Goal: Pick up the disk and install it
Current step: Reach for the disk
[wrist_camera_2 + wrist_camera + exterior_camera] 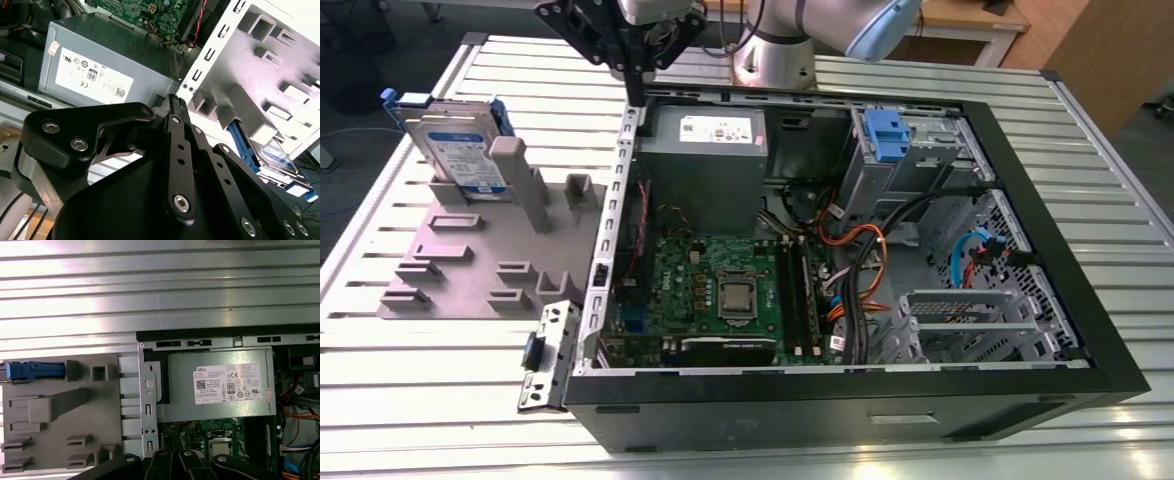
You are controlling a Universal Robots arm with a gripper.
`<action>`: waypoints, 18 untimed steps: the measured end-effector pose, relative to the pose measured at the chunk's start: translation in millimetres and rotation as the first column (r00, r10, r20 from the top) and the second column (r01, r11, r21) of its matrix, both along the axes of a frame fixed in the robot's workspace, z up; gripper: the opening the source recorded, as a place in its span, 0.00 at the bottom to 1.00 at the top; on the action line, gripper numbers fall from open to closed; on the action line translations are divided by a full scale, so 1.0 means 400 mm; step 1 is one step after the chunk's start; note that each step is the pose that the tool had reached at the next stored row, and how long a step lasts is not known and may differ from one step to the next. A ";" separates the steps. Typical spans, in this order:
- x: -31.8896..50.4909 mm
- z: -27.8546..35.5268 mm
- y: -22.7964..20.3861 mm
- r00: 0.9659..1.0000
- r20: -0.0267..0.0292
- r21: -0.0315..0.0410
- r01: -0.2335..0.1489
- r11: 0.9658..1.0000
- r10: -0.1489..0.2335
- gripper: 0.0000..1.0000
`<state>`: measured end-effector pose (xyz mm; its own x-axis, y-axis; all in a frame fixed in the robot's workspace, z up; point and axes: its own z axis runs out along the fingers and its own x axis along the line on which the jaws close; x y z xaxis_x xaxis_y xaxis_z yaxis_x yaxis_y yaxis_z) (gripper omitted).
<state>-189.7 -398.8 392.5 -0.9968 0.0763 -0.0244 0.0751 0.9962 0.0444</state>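
Observation:
The disk (460, 150) stands on edge in a slot at the far corner of a grey fixture plate (460, 300), at the exterior view's left. It is silver-grey with a white-and-blue label and a blue bracket. Its blue edge shows in both wrist views (35, 371) (272, 152). My gripper (636, 97) hangs above the back left rim of the open computer case (1067, 300), to the right of the disk and apart from it. Its black fingers (177, 100) are shut together and hold nothing.
Inside the case are a grey power supply box with a white sticker (707, 150), a green motherboard (720, 290), cables and a small blue clip (886, 135) in the drive cage. The fixture plate carries upright pegs (507, 170). A slatted metal table (400, 380) bears everything.

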 end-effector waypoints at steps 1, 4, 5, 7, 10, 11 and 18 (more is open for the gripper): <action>-0.002 0.000 0.000 1.000 0.000 0.000 0.000 1.000 0.000 0.11; -0.008 0.000 0.000 1.000 0.000 0.000 0.000 1.000 0.000 0.11; -0.009 0.000 0.000 1.000 0.000 0.000 0.000 1.000 0.000 0.11; -0.009 0.000 0.000 1.000 0.000 0.000 0.000 1.000 0.000 0.11; -0.012 0.000 0.000 1.000 0.000 0.000 0.000 1.000 0.000 0.11; -0.012 0.000 0.000 1.000 0.000 0.000 0.000 1.000 0.000 0.11; -0.014 0.000 0.000 1.000 0.000 0.000 0.000 1.000 0.000 0.11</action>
<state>-195.4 -398.8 392.5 -0.9968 0.0761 -0.0244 0.0750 0.9962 0.0444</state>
